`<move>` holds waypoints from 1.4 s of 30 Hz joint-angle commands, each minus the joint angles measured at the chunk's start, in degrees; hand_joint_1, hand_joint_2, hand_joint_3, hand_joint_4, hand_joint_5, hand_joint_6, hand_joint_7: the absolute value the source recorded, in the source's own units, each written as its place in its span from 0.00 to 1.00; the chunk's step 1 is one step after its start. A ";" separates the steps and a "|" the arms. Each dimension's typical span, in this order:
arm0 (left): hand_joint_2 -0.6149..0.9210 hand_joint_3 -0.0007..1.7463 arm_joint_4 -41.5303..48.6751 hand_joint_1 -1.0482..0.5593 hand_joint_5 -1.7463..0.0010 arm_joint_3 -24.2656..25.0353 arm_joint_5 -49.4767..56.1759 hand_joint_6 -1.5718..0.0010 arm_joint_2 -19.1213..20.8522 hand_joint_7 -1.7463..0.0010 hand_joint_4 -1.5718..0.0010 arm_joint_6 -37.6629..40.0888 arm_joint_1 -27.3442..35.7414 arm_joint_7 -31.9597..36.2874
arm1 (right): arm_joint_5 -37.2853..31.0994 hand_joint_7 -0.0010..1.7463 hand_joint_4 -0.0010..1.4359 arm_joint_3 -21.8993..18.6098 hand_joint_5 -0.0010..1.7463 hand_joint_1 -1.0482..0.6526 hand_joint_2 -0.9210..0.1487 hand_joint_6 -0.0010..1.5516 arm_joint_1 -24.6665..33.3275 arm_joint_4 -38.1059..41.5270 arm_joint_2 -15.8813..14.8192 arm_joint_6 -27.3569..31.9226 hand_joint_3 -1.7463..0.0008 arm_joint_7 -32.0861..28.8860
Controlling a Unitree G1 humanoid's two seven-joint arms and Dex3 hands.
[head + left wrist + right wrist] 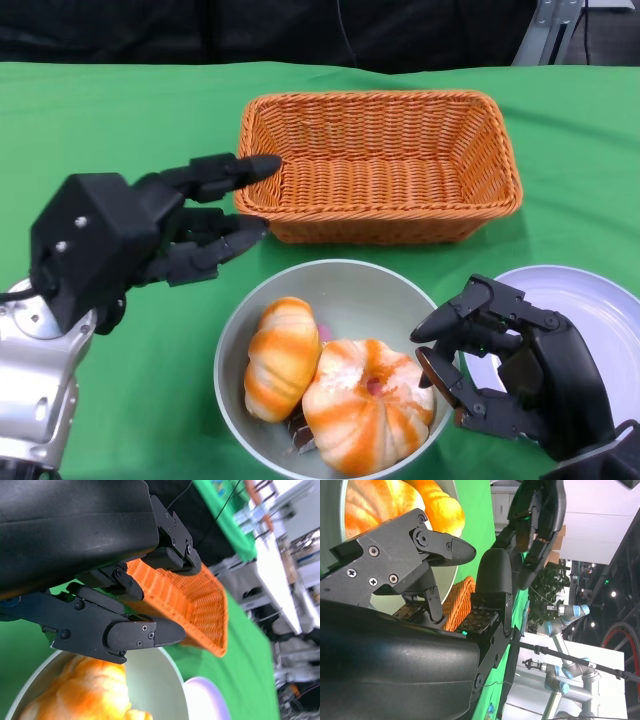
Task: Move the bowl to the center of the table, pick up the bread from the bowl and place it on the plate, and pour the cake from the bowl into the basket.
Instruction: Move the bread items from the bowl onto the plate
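A grey bowl (345, 275) sits at the near middle of the green table. In it lie a striped orange croissant-shaped bread (283, 357) and a round orange-and-white bun (368, 403), with a small dark piece under them. My left hand (150, 235) hovers open to the left of the bowl, fingers (145, 632) pointing at the basket's near corner. My right hand (510, 365) is at the bowl's right rim with its fingers apart, one finger (440, 545) over the bowl's inside. Whether it touches the rim I cannot tell. The right wrist view shows the bread (385, 500) close by.
An empty orange wicker basket (380, 165) stands just behind the bowl. A white plate (590, 310) lies at the right, partly hidden by my right hand. Green cloth (120, 120) stretches to the left and behind.
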 commanded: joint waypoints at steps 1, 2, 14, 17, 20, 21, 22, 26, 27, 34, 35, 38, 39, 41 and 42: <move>1.00 0.18 0.19 0.41 0.91 2.45 -1.46 0.61 -1.20 0.93 0.49 -4.91 1.89 2.72 | -0.04 0.64 0.56 -0.38 0.84 0.49 0.32 0.48 0.07 0.66 -0.17 -0.98 0.57 -0.43; 1.00 0.17 0.99 0.42 0.90 3.19 -1.93 0.58 -1.98 0.93 0.47 -7.21 2.37 3.60 | 0.11 0.64 0.56 -0.36 0.84 0.49 0.31 0.48 0.06 0.61 -0.26 -0.81 0.57 -0.28; 0.92 0.39 21.53 0.65 0.23 10.13 -4.66 0.43 -6.89 0.45 0.50 -34.81 2.18 8.98 | 0.92 0.63 0.55 -0.72 0.84 0.50 0.31 0.48 -0.05 1.13 -0.58 -1.00 0.58 0.54; 0.88 0.48 27.12 0.64 0.16 11.49 -5.19 0.47 -6.93 0.35 0.52 -38.76 1.64 9.76 | 0.84 0.63 0.55 -0.90 0.84 0.50 0.29 0.48 -0.15 1.55 -0.80 -1.53 0.60 0.68; 0.86 0.50 30.23 0.63 0.12 12.26 -4.98 0.48 -6.99 0.31 0.53 -41.12 1.57 10.96 | 1.05 0.63 0.55 -1.00 0.83 0.49 0.27 0.48 0.01 1.53 -0.94 -1.60 0.62 0.78; 0.86 0.50 30.80 0.63 0.12 12.29 -4.98 0.48 -6.96 0.31 0.53 -41.61 1.47 11.10 | 1.12 0.63 0.55 -1.01 0.83 0.49 0.27 0.49 0.03 1.54 -0.96 -1.62 0.63 0.82; 0.86 0.51 31.73 0.63 0.11 12.46 -5.13 0.48 -7.03 0.30 0.53 -42.40 1.31 11.23 | 1.28 0.63 0.55 -1.04 0.83 0.49 0.27 0.49 0.25 1.34 -1.04 -1.45 0.63 0.91; 0.83 0.53 34.41 0.62 0.10 12.65 -5.46 0.49 -7.39 0.27 0.51 -44.88 0.77 11.24 | 2.03 0.62 0.55 -1.42 0.83 0.51 0.27 0.48 0.95 0.78 -1.53 -1.47 0.62 1.65; 0.83 0.54 34.91 0.63 0.10 12.61 -5.60 0.48 -7.37 0.27 0.51 -45.24 0.65 10.98 | 1.93 0.62 0.55 -1.55 0.83 0.51 0.28 0.48 1.00 0.66 -1.63 -1.65 0.60 1.64; 0.76 0.63 38.31 0.63 0.10 13.09 -5.61 0.48 -7.54 0.25 0.49 -47.30 -0.75 12.34 | -1.99 0.57 0.53 -1.83 0.78 0.50 0.22 0.48 0.41 -1.97 -3.37 -2.89 0.66 0.91; 0.76 0.64 38.74 0.63 0.09 13.15 -5.49 0.48 -7.53 0.25 0.49 -47.52 -0.91 12.58 | -3.02 0.54 0.52 -1.63 0.76 0.50 0.23 0.48 0.34 -2.66 -3.66 -2.92 0.67 0.72; 0.75 0.65 39.62 0.62 0.09 13.05 -5.08 0.48 -7.62 0.25 0.48 -48.30 -1.25 13.23 | -9.07 0.47 0.46 -1.22 0.71 0.48 0.13 0.47 -1.10 -4.13 -5.70 -5.04 0.83 -0.01; 0.75 0.65 40.02 0.62 0.09 12.87 -4.58 0.48 -7.55 0.25 0.48 -48.84 -1.34 13.56 | -11.06 0.44 0.45 -1.10 0.68 0.47 0.10 0.46 -2.06 -4.83 -6.69 -5.65 0.88 0.02; 0.74 0.65 40.61 0.62 0.10 12.63 -4.39 0.48 -7.65 0.25 0.48 -49.24 -1.45 13.66 | -15.52 0.34 0.45 -0.97 0.58 0.46 0.06 0.47 -4.29 -6.10 -8.84 -7.26 0.95 -0.21; 0.74 0.66 40.81 0.62 0.10 12.58 -4.45 0.48 -7.72 0.25 0.48 -49.29 -1.49 13.62 | -17.26 0.28 0.44 -0.90 0.53 0.43 0.04 0.48 -5.06 -6.54 -9.65 -7.80 0.97 -0.46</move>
